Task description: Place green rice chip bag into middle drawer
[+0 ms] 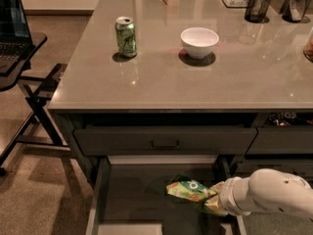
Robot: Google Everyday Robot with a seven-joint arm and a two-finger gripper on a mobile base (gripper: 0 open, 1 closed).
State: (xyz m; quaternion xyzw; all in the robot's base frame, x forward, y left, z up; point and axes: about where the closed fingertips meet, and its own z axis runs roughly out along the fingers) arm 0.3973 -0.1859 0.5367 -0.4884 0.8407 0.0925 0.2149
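The green rice chip bag [187,190] lies low in the open middle drawer [132,199], toward its right side. It shows white lettering and orange chip pictures. My gripper [213,204] is at the bag's right end, at the tip of my white arm [266,195], which reaches in from the lower right. My tan fingers show at the bag's right end. The drawer is pulled out below the counter, with a dark flat bottom and paler side rims.
A green soda can [125,36] and a white bowl [199,42] stand on the grey countertop [195,82]. Dark cups [257,6] stand at the back right. A closed top drawer [164,141] sits above the open one. A black folding stand [29,82] with a laptop is at the left.
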